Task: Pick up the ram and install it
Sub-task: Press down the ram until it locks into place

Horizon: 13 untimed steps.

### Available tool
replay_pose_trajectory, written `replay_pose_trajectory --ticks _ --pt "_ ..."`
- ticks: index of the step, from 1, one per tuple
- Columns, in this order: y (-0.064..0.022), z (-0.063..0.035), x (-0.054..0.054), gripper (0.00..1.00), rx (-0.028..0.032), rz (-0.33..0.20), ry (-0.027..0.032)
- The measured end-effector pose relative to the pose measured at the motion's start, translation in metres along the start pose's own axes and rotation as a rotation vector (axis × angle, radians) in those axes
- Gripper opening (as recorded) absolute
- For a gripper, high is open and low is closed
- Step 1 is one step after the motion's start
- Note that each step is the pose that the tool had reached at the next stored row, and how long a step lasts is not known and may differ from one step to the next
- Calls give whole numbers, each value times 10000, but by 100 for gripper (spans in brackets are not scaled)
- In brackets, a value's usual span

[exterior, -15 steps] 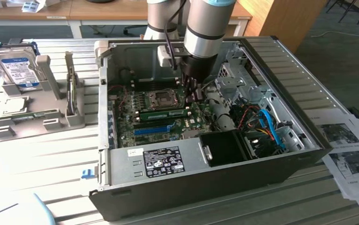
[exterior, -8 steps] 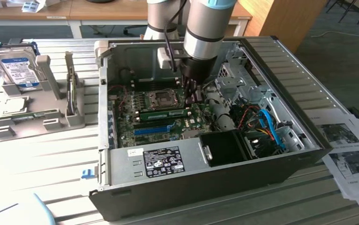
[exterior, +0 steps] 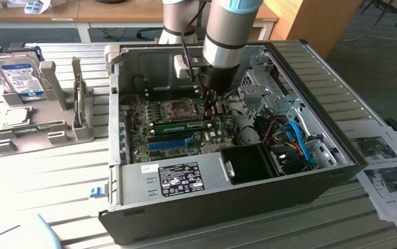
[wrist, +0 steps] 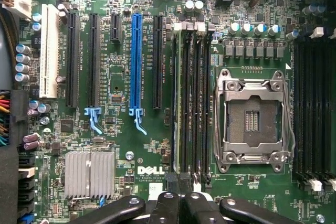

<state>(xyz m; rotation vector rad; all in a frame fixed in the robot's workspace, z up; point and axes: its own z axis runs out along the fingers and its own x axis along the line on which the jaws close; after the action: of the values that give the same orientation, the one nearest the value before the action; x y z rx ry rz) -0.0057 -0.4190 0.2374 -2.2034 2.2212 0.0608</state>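
Inside the opened computer case (exterior: 337, 155), the ram (exterior: 182, 125) is seen seated beside the CPU socket (wrist: 252, 120) under the closed, empty gripper (wrist: 178, 203); uneven pressing could leave it unlatched.

open computer case (exterior: 268, 171) on a slatted table (exterior: 46, 171), motherboard (exterior: 178, 129) exposed; the ram (exterior: 181, 125) lies seated in a slot beside the cpu socket (exterior: 180, 108). arm's gripper (exterior: 209, 106) lowered inside, fingers closed, just beside the stick. hard drive (exterior: 18, 78) upright in a grey rack (exterior: 39, 132) on the exterior view's left; printed sheets (exterior: 385, 166) on its right.
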Motion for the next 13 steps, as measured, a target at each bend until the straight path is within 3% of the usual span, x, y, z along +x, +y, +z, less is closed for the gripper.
replay_pose_trajectory --ticks 13 --pt "-1 56 2 10 0 0 -6"
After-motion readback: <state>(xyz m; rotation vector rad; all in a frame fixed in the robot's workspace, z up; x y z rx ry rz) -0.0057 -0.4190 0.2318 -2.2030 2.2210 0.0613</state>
